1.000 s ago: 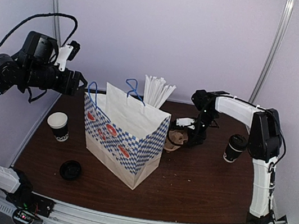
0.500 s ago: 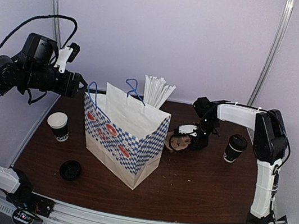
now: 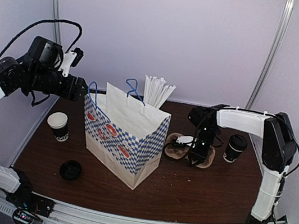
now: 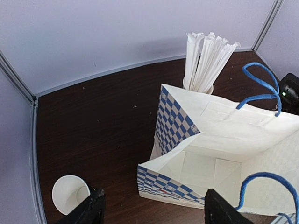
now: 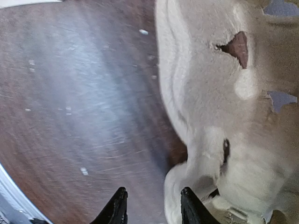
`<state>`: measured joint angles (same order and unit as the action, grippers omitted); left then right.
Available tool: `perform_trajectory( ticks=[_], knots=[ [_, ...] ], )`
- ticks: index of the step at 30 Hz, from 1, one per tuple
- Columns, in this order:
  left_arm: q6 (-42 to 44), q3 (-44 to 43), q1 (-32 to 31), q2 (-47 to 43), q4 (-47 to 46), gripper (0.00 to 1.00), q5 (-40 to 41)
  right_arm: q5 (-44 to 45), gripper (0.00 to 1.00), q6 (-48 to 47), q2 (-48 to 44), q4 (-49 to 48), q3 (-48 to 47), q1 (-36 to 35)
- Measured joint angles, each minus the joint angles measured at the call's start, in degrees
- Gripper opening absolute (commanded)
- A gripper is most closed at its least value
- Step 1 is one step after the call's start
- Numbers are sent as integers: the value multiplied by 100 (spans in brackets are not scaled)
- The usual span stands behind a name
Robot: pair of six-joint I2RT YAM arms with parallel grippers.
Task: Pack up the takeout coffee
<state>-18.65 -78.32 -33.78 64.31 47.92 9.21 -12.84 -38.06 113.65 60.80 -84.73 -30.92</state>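
The takeout coffee (image 3: 235, 148), a black cup with a black lid, stands upright at the right of the table (image 3: 193, 193). It shows in neither wrist view. My right gripper (image 3: 195, 152) (image 5: 154, 205) is low over the table just left of the cup, at a brown pulp cup carrier (image 3: 177, 150) (image 5: 224, 93). Its jaws stand narrowly open, with bare table and the carrier's rim in the gap. My left gripper (image 3: 81, 91) (image 4: 156, 210) hangs wide open and holds nothing, above the left edge of the blue-checked paper bag (image 3: 126, 134) (image 4: 219, 140).
The bag stands open at the table's middle, its blue handles (image 4: 261, 88) up. A white cup of straws (image 3: 157, 90) (image 4: 203, 60) is behind it. A lidless black cup (image 3: 58, 126) (image 4: 69, 193) and a loose black lid (image 3: 70, 169) lie at the left.
My right gripper has come down and nearer, onto the pulp carrier, and its jaws have narrowed. The carrier has shifted a little toward me. The left gripper stayed about where it was.
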Motion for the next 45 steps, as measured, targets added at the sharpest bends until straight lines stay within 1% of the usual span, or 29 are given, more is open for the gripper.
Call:
perform_trajectory(
  ticks=[3,7,9,12,19,24,30,34,38,41,45],
  knots=[
    [4,-9,0,122,-4,74,-39,-101,41,186,-243,262,-79,-48],
    [9,-61,0,256,-13,73,-72,-90,40,214,-538,470,-612,-9],
    [11,-87,0,289,-39,73,-92,-22,39,153,-656,367,-802,4],
    [11,-92,0,295,-42,74,-131,155,38,-33,-726,131,-844,7],
    [11,-122,0,295,-20,74,-133,490,35,-339,-452,-514,-699,13],
    [9,-175,0,297,-15,73,-136,715,36,-348,-192,-874,-671,109],
    [7,-177,0,341,-22,74,-173,887,37,-201,-90,-1158,-656,452],
    [2,-177,0,356,-31,73,-208,791,36,-181,-184,-1239,-518,584],
    [2,-177,0,356,-35,73,-236,435,34,-247,-319,-1128,-424,577],
    [0,-177,0,356,-37,73,-262,146,33,-315,-267,-876,-511,566],
    [-2,-177,0,358,-37,74,-284,-37,33,-354,-31,-627,-745,566]
  ],
)
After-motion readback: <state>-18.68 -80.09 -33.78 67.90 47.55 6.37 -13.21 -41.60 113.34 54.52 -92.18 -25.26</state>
